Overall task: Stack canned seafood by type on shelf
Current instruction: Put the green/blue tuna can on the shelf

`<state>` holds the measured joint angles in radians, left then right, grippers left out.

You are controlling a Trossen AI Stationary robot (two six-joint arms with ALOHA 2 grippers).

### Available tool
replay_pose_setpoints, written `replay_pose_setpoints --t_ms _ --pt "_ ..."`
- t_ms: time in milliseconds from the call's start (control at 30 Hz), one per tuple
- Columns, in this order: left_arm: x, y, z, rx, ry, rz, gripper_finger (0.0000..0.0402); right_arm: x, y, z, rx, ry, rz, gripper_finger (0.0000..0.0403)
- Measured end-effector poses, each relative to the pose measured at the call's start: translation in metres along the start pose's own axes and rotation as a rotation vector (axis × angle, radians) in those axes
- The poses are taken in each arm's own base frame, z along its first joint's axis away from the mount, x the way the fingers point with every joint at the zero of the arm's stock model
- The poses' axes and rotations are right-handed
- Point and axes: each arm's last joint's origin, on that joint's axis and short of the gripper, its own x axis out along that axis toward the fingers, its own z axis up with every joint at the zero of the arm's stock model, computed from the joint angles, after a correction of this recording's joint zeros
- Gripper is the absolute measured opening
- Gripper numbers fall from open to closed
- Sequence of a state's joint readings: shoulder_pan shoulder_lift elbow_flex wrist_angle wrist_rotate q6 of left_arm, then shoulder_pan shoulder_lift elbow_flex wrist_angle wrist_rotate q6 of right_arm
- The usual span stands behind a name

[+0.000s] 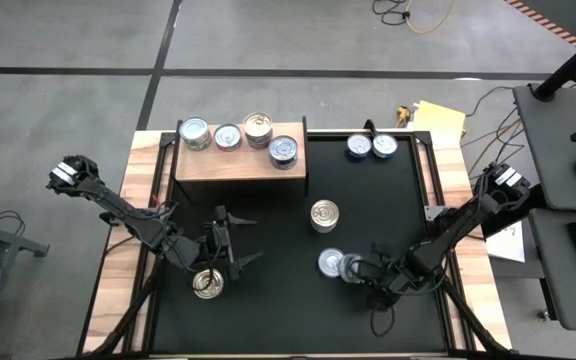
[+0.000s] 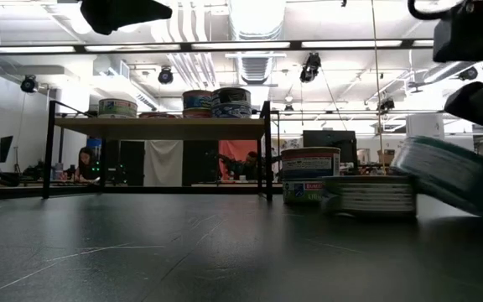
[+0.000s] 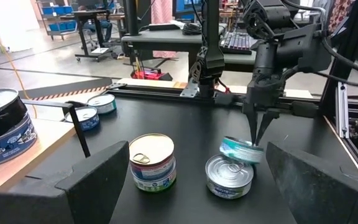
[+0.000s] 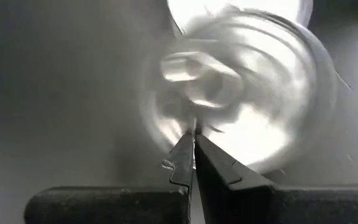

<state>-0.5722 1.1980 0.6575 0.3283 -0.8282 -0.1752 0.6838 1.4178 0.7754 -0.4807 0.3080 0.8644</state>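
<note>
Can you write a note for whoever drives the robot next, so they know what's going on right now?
Left hand: open, empty, near the front can.
Right hand: shut, pinching a tilted can that leans on a flat can.
Shelf: six cans on top.
Table: middle stack of two cans and two back cans.
Done: six cans shelved.
Left: seven cans to shelve, then stack by type.
</note>
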Motion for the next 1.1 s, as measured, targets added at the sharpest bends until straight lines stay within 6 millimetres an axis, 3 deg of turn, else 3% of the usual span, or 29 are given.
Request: replay_pose_setpoints --t_ms 433,767,1100 --pt "0.004 -0.004 -0.006 -0.1 0.003 -0.031 0.0362 -0.003 0.002 -0.014 -0.017 -0.049 -0.124 0.0009" --pt "0.024 -0.025 -0.018 -0.093 0.022 -0.058 0.0362 0.013 0.007 -0.027 0.002 -0.035 -0.189 0.0009" --pt "0.051 -0.053 -0.019 -0.142 0.045 -0.051 0.0362 0.011 0.014 -0.039 0.055 -0.04 -0.17 0.0009"
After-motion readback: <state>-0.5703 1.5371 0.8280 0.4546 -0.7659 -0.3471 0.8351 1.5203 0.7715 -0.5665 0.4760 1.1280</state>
